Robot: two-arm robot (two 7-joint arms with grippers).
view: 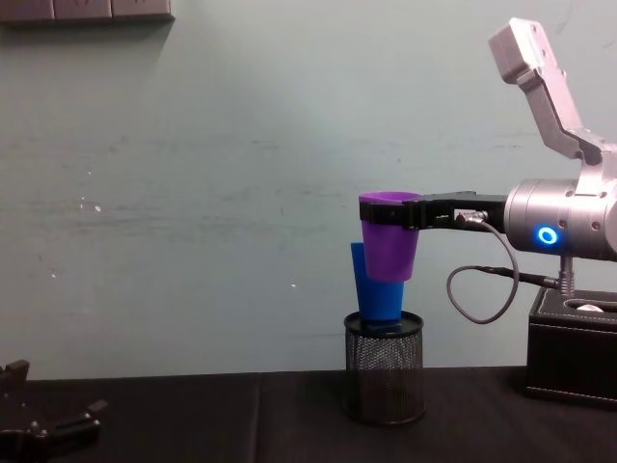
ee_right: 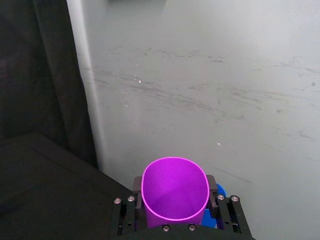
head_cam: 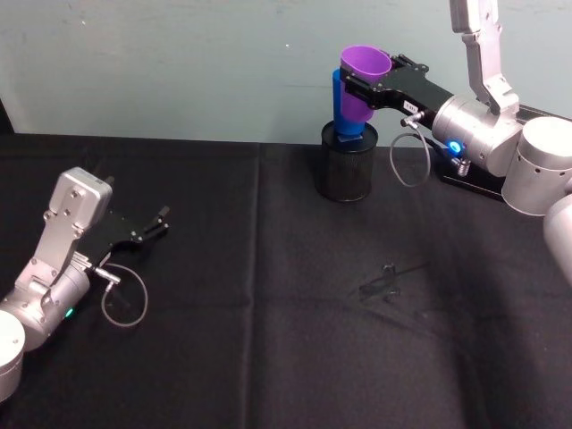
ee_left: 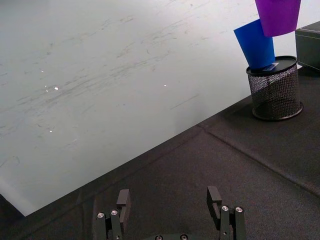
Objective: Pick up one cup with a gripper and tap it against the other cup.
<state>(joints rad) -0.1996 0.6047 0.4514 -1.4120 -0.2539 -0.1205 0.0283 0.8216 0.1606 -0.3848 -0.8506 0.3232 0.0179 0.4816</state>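
As right pincer [head_cam: 373, 79] grips it, purple cup [view: 388, 241] hangs.

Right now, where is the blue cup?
Head view: the blue cup stands on the upturned mesh holder, back right of centre, beside the purple cup the right gripper holds.

All 4 views share the purple cup [head_cam: 357, 103] over the mesh holder [head_cam: 349, 170]. The head view looks down on the holder; the chest view faces it level; the left wrist view sees it from afar; the right wrist view sits close above.
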